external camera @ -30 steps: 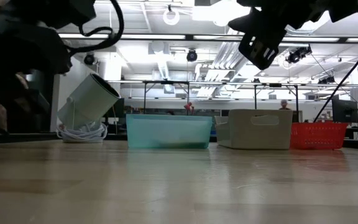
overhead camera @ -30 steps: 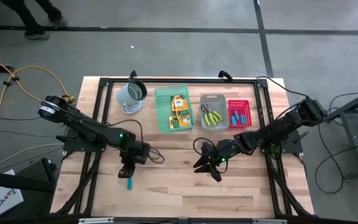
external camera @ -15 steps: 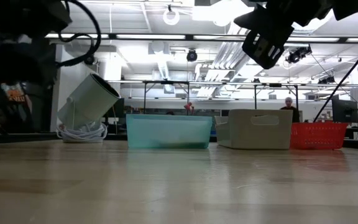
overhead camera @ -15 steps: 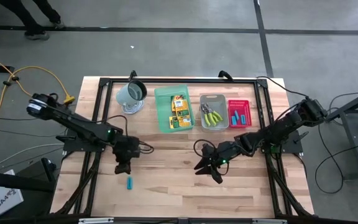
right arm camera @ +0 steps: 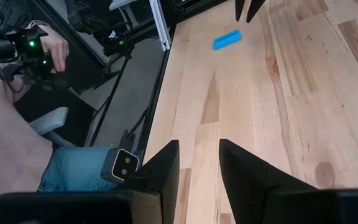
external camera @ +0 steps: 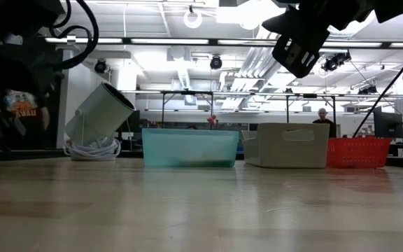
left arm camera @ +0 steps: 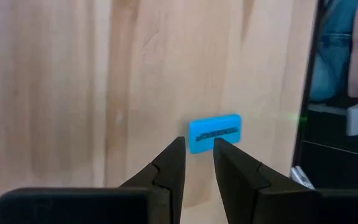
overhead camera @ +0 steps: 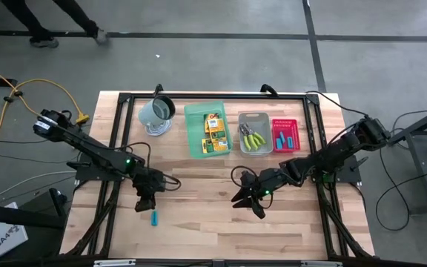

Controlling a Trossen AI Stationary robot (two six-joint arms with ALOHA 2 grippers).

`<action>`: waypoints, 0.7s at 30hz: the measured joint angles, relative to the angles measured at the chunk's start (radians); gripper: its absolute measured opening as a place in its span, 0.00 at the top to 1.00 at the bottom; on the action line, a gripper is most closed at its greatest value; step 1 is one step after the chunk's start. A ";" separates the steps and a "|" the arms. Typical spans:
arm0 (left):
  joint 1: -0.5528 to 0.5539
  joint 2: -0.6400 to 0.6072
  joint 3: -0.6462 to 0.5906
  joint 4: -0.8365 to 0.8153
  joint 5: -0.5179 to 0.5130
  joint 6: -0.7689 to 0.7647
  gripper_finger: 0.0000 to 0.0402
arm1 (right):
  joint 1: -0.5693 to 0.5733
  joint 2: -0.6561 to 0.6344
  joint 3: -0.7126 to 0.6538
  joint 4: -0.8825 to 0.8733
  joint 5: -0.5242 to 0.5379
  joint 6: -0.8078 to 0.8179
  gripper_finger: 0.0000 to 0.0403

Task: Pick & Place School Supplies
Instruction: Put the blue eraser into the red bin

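Left pincer (overhead camera: 146, 203) hovering just above the lone cyan-blue piece (overhead camera: 155, 218), fingers parted slightly, grasping nothing. Piece flat on the bare wooden surface (overhead camera: 199, 222) toward the front-left, long axis running front to back. Right pincer (overhead camera: 246, 202) mid-surface, fingers parted, empty.
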 joint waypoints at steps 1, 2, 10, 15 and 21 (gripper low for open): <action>-0.002 0.000 -0.004 0.000 -0.005 -0.003 0.80 | 0.000 0.000 0.000 0.000 0.000 0.000 0.74; -0.003 0.000 -0.010 -0.001 -0.007 -0.012 0.80 | 0.000 0.000 0.000 0.000 0.000 0.000 0.74; -0.003 0.001 -0.036 0.021 0.001 -0.059 0.80 | 0.000 0.000 0.000 0.000 0.000 0.000 0.74; -0.005 0.020 -0.036 0.081 0.005 -0.061 0.80 | 0.001 0.000 0.000 0.000 0.000 0.001 0.74; -0.025 0.113 -0.036 0.116 0.027 -0.073 0.80 | 0.001 0.000 0.000 0.000 0.000 0.001 0.74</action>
